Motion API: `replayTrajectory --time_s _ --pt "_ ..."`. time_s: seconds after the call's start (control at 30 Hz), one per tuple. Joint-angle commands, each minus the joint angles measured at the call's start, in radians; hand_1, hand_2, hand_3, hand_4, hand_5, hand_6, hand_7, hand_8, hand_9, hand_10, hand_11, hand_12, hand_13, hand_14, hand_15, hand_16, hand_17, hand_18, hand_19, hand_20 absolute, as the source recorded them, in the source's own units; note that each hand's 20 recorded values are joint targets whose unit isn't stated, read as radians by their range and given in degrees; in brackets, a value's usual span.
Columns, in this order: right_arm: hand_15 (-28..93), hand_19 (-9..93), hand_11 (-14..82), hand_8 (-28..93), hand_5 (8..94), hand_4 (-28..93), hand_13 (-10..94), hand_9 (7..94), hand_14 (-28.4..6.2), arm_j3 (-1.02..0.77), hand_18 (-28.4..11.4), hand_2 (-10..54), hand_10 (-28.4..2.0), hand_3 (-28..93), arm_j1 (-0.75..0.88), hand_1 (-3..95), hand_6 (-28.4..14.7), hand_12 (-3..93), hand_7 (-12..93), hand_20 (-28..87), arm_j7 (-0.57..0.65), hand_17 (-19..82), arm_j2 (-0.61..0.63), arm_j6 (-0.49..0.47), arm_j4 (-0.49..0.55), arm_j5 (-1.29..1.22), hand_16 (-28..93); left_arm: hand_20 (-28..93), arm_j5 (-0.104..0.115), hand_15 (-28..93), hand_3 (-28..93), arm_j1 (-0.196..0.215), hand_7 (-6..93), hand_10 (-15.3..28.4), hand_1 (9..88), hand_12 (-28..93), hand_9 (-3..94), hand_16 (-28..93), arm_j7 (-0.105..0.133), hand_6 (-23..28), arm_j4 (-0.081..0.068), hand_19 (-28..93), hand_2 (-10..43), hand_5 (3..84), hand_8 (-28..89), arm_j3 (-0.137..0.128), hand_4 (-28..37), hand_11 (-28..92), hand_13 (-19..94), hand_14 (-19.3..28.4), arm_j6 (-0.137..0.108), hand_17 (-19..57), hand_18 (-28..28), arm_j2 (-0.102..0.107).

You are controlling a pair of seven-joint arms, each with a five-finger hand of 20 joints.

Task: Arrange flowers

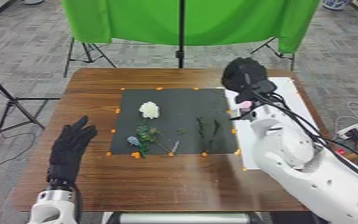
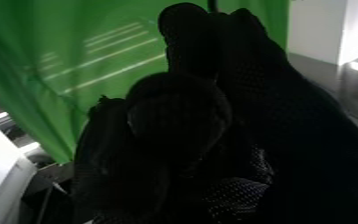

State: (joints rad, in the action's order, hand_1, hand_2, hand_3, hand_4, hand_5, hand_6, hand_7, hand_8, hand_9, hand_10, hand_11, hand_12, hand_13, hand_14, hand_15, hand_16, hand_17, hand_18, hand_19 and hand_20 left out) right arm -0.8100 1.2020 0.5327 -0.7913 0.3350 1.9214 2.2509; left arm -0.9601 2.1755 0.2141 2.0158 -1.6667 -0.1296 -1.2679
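Brown table point(image 1: 167, 182) taking up mid-frame. White board point(image 1: 286, 89) lying at right, dark mat point(image 1: 174, 100) at center. Left hand point(image 1: 67, 147) hovering open at left. Right hand point(image 1: 245, 74) hovering upper right; can't tell open or closed. On mat: greenery point(image 1: 146, 134) lying lower left, dark stems point(image 1: 203, 132) lower right, white flower point(image 1: 149, 110) upper left. Pink bit point(image 1: 245, 105), probably a flower, sitting near right wrist.
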Motion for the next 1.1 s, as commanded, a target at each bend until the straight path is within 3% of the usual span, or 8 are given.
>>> replayTrajectory --time_s 0.03,0.17,0.2,0.3,0.47,0.73,1.1 --pt "57 93 9.9 11 73.4 -14 90 81.7 -3.0 0.054 -9.6 -9.5 -10.4 56 -0.137 57.5 -1.4 37.9 17 52 0.026 65 -0.028 -0.053 -0.130 -0.007 35 19 0.001 18 63 0.013 8.1 12.7 17.9 16 41.4 4 -0.006 3.7 -0.007 6 5.9 40.3 -4 0.006 -28.3 15 29 16.3 -0.001 -0.2 13.2 -0.007" --pt "58 93 11.9 11 71.1 -14 89 77.3 -3.3 0.119 -10.0 -9.5 -11.7 55 -0.238 57.0 -1.5 34.3 17 53 0.043 65 -0.050 -0.137 -0.221 -0.023 35 19 -0.002 18 63 0.009 8.1 12.7 17.8 16 41.4 4 -0.003 3.8 -0.011 6 5.8 40.2 -4 0.009 -28.3 15 29 16.3 0.003 -0.2 13.2 -0.010" --pt "58 93 15.3 10 69.2 -14 89 73.9 -3.4 0.135 -10.0 -9.5 -13.1 56 -0.263 55.2 -1.3 27.9 16 53 0.044 65 -0.058 -0.160 -0.247 -0.036 34 19 -0.002 18 63 0.009 8.1 12.7 17.8 16 41.4 4 -0.003 3.7 -0.010 6 5.8 40.3 -4 0.010 -28.3 15 29 16.3 0.000 -0.2 13.2 -0.010" --pt "59 93 15.6 -6 62.6 -15 87 67.1 -4.1 0.160 -10.5 -9.5 -15.0 64 -0.313 46.1 -1.1 20.8 15 53 0.061 63 -0.076 -0.246 -0.302 -0.074 33 19 -0.004 18 63 0.005 8.1 12.7 17.8 16 41.4 4 -0.004 3.7 -0.012 6 5.7 40.3 -4 0.015 -28.3 15 29 16.2 0.003 -0.2 13.2 -0.010" --pt "58 93 10.1 -7 53.7 -15 86 58.4 -5.0 0.197 -11.3 -9.5 -17.1 63 -0.359 42.2 -2.1 18.7 10 52 0.080 62 -0.097 -0.350 -0.360 -0.083 32 19 -0.002 18 63 0.011 8.1 12.7 17.8 16 41.4 4 -0.002 3.7 -0.009 6 5.7 40.3 -4 0.013 -28.3 15 29 16.2 -0.003 -0.2 13.2 -0.010" --pt "58 93 6.0 -6 47.7 -15 83 49.2 -6.1 0.227 -12.1 -9.5 -20.1 63 -0.398 39.3 -1.7 17.9 8 49 0.139 59 -0.122 -0.486 -0.441 -0.086 31 19 -0.001 18 63 0.011 8.2 12.6 17.8 16 41.4 4 0.000 3.7 -0.009 6 5.7 40.3 -4 0.012 -28.3 15 29 16.3 -0.004 -0.1 13.2 -0.010" --pt "58 93 6.0 -5 45.5 -15 83 48.9 -6.6 0.262 -12.2 -9.5 -22.0 62 -0.430 39.8 -1.6 17.2 7 46 0.164 59 -0.163 -0.514 -0.601 -0.093 30 19 0.001 18 63 0.008 8.1 12.6 17.9 16 41.3 4 -0.002 3.7 -0.009 6 5.5 40.2 -4 0.015 -28.3 15 29 16.3 -0.006 -0.1 13.2 -0.009"
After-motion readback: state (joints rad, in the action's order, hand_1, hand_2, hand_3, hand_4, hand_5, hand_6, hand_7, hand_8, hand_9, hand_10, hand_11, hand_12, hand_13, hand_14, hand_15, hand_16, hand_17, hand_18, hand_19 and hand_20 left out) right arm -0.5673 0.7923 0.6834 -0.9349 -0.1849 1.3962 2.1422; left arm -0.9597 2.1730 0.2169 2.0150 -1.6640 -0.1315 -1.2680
